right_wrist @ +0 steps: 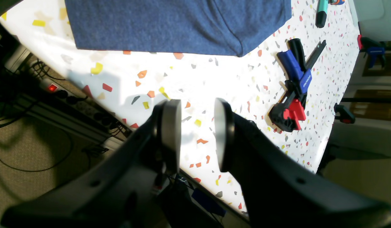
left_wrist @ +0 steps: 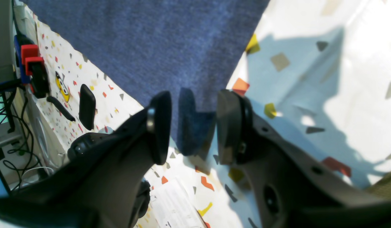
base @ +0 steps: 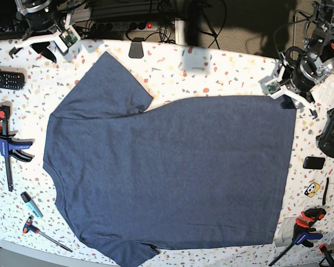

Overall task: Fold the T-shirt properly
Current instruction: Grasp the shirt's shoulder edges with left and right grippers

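No legible text; clamp [right_wrist: 295, 87] lettering too blurred.

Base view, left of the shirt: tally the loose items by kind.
Remote: 1
Bar clamp: 1
Marker: 1
T-handle tool: 1
Total: 4

Both grippers are matte black plastic. The left gripper [left_wrist: 194, 126] has thick curved fingers with rounded oval pads, a silver screw on one finger and small holes along the shells. The right gripper [right_wrist: 197, 136] carries long, narrow greyish pads [right_wrist: 171, 133] on similar black shells.
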`<act>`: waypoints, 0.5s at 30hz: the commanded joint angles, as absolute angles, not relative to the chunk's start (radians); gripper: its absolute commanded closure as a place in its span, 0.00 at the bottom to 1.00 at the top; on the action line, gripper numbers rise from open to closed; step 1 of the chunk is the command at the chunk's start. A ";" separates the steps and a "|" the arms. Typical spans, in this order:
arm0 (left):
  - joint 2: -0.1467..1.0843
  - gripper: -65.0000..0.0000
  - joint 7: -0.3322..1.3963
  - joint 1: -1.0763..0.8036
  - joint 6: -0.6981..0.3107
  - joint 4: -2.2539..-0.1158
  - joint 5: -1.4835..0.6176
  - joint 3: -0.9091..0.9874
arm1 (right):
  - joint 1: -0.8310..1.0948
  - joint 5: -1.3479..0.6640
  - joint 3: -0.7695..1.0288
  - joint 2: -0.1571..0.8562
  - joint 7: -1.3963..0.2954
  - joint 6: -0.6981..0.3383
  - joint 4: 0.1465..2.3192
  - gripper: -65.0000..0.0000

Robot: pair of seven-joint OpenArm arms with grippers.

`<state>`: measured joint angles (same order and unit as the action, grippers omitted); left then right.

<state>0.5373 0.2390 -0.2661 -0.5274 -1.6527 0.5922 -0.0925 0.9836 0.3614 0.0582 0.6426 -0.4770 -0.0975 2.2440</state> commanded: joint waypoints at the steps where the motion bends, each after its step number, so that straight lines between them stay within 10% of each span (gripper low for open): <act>1: 0.551 0.64 0.226 -0.257 -0.519 -1.661 0.570 -0.087 | 0.992 0.368 0.065 0.651 -0.469 -0.070 2.261 0.72; 15: 0.546 0.68 0.207 -0.183 -0.499 -1.530 0.555 -0.087 | 0.992 0.368 0.065 0.651 -0.479 -0.066 2.261 0.72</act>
